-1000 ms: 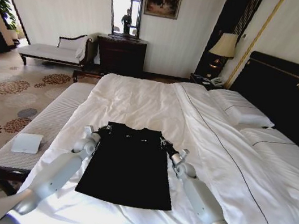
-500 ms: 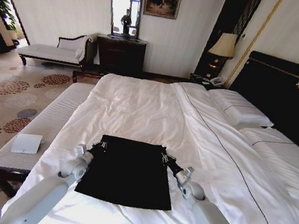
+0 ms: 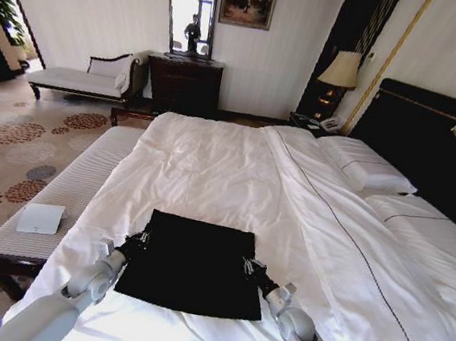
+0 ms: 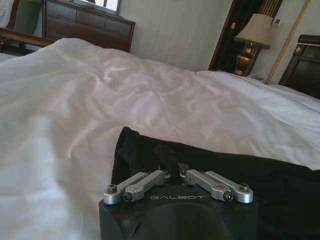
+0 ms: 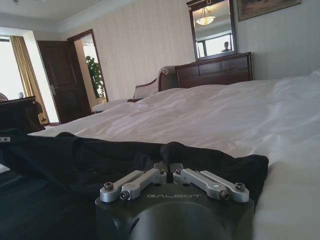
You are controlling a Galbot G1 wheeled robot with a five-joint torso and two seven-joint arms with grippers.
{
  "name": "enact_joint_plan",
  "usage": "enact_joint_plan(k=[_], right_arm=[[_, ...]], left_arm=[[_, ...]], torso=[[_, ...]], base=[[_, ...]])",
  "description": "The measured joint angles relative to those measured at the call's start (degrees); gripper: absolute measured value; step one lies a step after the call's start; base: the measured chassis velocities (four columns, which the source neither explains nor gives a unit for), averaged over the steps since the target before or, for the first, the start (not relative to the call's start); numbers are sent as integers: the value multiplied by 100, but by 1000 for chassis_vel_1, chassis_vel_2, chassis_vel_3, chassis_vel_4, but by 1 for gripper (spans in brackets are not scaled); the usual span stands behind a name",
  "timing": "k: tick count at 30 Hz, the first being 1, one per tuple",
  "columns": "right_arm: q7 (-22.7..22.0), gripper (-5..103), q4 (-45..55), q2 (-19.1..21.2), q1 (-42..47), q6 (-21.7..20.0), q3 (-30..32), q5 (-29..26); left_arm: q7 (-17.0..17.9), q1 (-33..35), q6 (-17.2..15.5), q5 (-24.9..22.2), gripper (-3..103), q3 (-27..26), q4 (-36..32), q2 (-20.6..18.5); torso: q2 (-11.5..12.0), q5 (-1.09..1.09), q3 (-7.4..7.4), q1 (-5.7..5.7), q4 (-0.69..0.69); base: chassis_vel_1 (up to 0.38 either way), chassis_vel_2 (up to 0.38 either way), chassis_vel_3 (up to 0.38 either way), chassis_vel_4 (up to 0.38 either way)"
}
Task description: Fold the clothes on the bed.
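Note:
The clothes are one black T-shirt (image 3: 194, 266) lying flat on the white duvet of the bed (image 3: 211, 168), near its foot, with its far part doubled back over itself. My left gripper (image 3: 135, 243) is shut on the shirt's left folded edge. The left wrist view shows that gripper (image 4: 171, 167) with black cloth (image 4: 260, 175) pinched between its fingers. At the shirt's right edge my right gripper (image 3: 253, 269) is shut on the fabric. In the right wrist view this gripper (image 5: 170, 152) pinches a bunched ridge of black cloth (image 5: 75, 155) just above the duvet.
White pillows (image 3: 364, 167) lie against the black headboard (image 3: 442, 145) at the right. A pale bench (image 3: 67, 187) with a white card (image 3: 41, 218) runs along the bed's left side. A dresser (image 3: 183, 82), a chaise (image 3: 82, 76) and a lamp (image 3: 343, 69) stand by the far wall.
Both grippers have drawn back toward me with the shirt's far edge, folding it over the lower part. The black shape is now shorter.

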State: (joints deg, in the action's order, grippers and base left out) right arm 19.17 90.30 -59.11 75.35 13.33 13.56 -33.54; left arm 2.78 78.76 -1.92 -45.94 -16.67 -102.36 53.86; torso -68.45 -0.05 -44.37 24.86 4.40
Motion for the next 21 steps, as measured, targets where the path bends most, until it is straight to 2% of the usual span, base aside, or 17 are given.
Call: enact_joint_plan(k=[5,14,21], right_arm=[[18,1,281,-23,270,0,116,1],[124,1,587,-75,776,47,441,26],[238,1,818,-3,1121,99,781,-60]], left_arm=[[2,352,62,190,2,-194,-10,264],[-8,562,93,71,2,-536,-239,198],[3,781,73,114,2,-574,-487,183]], torso=[[0,-1,0,0,-1],[1,1,-1,1,1],[1,1,0,0,0]], base=[[0,0,0,0],[0,0,0,0],[0,0,0,0]])
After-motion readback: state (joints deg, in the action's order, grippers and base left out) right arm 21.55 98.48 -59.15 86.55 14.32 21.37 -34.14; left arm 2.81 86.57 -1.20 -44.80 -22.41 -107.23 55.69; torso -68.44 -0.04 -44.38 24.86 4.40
